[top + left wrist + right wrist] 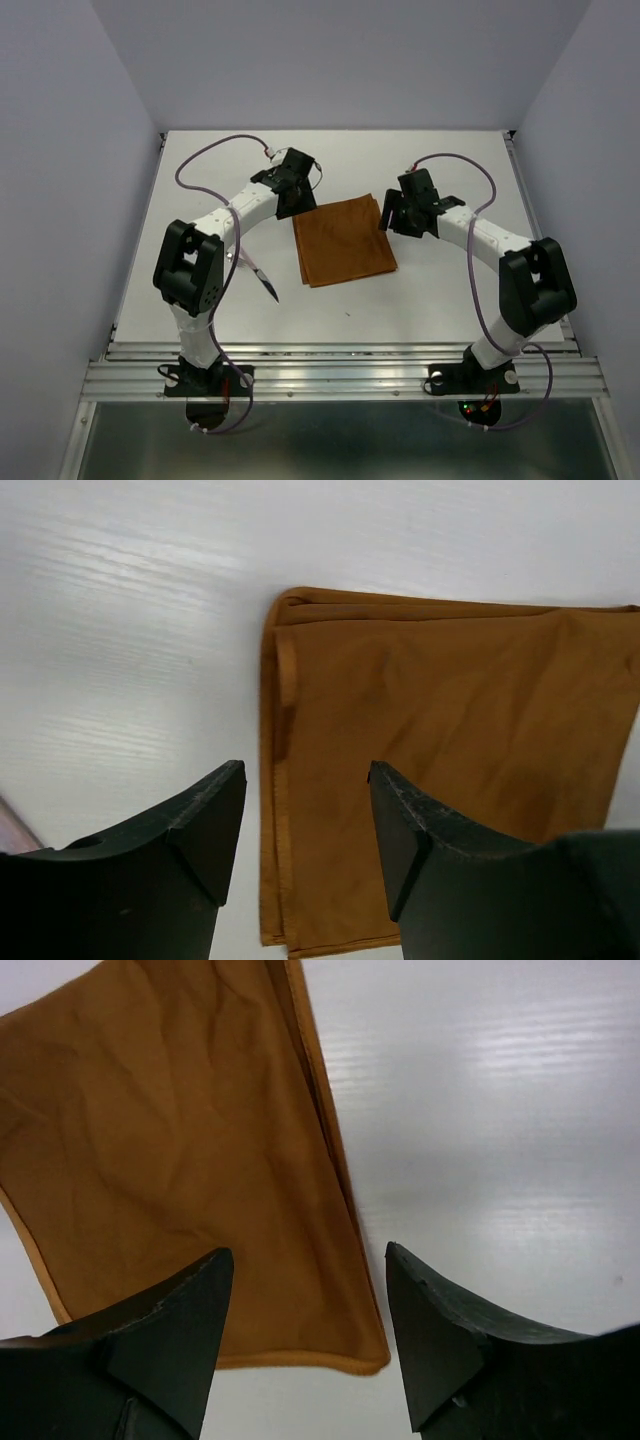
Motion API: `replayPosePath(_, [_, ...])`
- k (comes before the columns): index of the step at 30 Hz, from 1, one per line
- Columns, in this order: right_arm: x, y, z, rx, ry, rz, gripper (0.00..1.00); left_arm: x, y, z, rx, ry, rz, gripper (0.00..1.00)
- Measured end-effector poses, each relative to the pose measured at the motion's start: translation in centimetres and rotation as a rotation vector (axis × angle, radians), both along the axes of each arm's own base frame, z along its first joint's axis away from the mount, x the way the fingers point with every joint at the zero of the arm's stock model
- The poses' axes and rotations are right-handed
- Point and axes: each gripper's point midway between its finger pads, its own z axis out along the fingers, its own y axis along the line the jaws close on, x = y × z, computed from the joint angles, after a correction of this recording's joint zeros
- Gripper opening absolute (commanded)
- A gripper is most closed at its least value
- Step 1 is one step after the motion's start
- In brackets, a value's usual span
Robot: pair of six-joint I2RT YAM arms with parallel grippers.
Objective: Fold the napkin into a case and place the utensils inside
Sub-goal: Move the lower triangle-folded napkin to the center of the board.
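Note:
The rust-orange napkin (342,243) lies folded flat in layers in the middle of the table. It also shows in the left wrist view (450,710) and the right wrist view (180,1160). My left gripper (292,205) hovers open over the napkin's far left edge (305,775), empty. My right gripper (390,212) hovers open over the napkin's right edge, empty. A slender silver utensil with a dark pointed end (266,284) lies left of the napkin, partly hidden by my left arm. Part of another silver utensil shows beside it.
The white table (440,300) has grey walls on three sides. A metal rail (340,375) runs along the near edge, where both arm bases are bolted. Purple cables (205,155) loop from each arm.

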Motion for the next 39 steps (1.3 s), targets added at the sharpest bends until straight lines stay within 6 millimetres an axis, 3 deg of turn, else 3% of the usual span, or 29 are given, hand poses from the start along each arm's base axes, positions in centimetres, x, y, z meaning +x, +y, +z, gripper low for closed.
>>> replayPosePath(3, [1.4, 1.0, -1.0, 0.001, 0.008, 0.043, 0.61, -0.5, 2.6, -1.3, 0.016, 0.033, 0.040, 0.63])
replayPosePath(6, [1.4, 1.3, -2.9, -0.006, 0.047, 0.064, 0.54, -1.2, 4.0, -1.3, 0.014, 0.038, 0.053, 0.63])
replayPosePath(10, [1.0, 1.2, -5.2, -0.022, 0.094, 0.064, 0.42, -1.8, 4.4, -0.3, -0.008, 0.011, 0.047, 0.64])
replayPosePath(13, [0.5, 1.0, -6.1, -0.023, 0.108, 0.060, 0.24, -1.9, 4.7, -0.1, -0.021, -0.004, 0.042, 0.64])
replayPosePath(17, [-0.2, 0.9, -6.6, -0.010, 0.101, 0.057, 0.11, -2.3, 5.2, -1.1, -0.025, 0.015, 0.041, 0.64])
replayPosePath(20, [-2.0, 0.5, -6.7, 0.009, 0.105, 0.055, 0.06, -2.9, 5.5, -2.2, -0.028, 0.032, 0.040, 0.64])
replayPosePath(23, [-5.0, -0.1, -6.9, 0.042, 0.128, 0.062, 0.09, -4.6, 5.8, -3.4, -0.037, 0.066, 0.029, 0.64])
replayPosePath(25, [-7.1, -0.5, -6.9, 0.059, 0.137, 0.066, 0.27, -6.0, 6.1, -3.7, -0.047, 0.086, 0.021, 0.64])
replayPosePath(30, [-10.1, -1.5, -6.2, 0.068, 0.152, 0.064, 0.44, -8.4, 6.4, -2.7, -0.097, 0.076, 0.008, 0.65])
replayPosePath(35, [-8.8, -1.4, -4.5, 0.070, 0.120, 0.057, 0.48, -8.3, 5.2, -2.0, -0.136, 0.061, -0.029, 0.64])
replayPosePath(39, [-5.2, -1.3, -2.8, 0.075, 0.079, 0.025, 0.45, -6.7, 3.3, -3.4, -0.142, 0.098, -0.081, 0.49])
